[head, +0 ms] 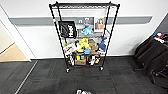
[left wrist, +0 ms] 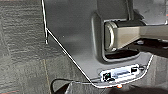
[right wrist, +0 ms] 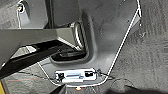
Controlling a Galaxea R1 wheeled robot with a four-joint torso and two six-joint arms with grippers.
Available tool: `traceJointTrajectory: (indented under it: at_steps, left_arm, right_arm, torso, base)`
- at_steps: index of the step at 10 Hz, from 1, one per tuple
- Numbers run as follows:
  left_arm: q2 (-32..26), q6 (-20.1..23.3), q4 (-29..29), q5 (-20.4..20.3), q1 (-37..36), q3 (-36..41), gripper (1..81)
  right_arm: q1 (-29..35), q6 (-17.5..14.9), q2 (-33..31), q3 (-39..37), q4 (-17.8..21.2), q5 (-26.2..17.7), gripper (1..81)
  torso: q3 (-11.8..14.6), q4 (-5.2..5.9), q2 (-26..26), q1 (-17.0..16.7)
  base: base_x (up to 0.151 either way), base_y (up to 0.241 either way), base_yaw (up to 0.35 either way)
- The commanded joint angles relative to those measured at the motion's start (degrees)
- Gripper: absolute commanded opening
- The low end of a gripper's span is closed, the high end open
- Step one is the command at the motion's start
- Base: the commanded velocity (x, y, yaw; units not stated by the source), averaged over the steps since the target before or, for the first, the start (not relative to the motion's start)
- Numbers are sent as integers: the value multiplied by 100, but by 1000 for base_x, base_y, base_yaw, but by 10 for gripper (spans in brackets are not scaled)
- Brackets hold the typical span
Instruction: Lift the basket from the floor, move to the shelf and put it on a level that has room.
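shelf [head: 84,37]: dead ahead at twelve o'clock in my head view, against the pale wall, black wire rack on small casters, standing square on the floor [head: 50,80].
top level [head: 83,4]: the wire tier capping the four posts looks bare from here; i judge it the one with room.
lower tiers: crowded. dark bag [head: 67,29] hangs at about eleven o'clock within the rack, blue toy [head: 87,31] near its middle, framed picture [head: 99,24] at one o'clock, mixed toys and boxes [head: 83,51] below.
basket: i cannot find it on the carpet ahead or on the rack. a small pale patch [head: 83,92] sits at six o'clock on the head view's lower edge; too little shows for me to call it the basket.
left pincer: fingers apart, faintly seen in the left wrist view.
right pincer: same, fingers apart.
wrist views: both look down at the robot's own grey body and carpet.
side clutter: dark cloth-draped table [head: 152,55] at three o'clock, well apart from the rack.
step in hand: i judge i'm facing the shelf from a distance, with the lift unconfirmed.
next move calls for: knowing where the basket is before anything else.
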Motion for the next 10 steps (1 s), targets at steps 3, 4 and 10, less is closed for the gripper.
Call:
traceJointTrajectory:
  at_steps: [3,4,10]
  left_arm:
    - [-705,-7,-267,482,-246,850,811]
    - [-863,-25,-363,499,-325,1044,811]
    - [-1251,-25,-1058,798,-878,1265,811]
  right_arm:
    - [243,53,-980,1550,16,-400,811]
    - [305,61,-1121,1753,24,-400,811]
    - [568,70,-1245,1824,139,-444,811]
  torso:
    - [0,0,0,0]
    - [0,0,-573,369]
    - [0,0,-1323,834]
  base:
    - [0,0,0]
    - [0,0,0]
    - [0,0,0]
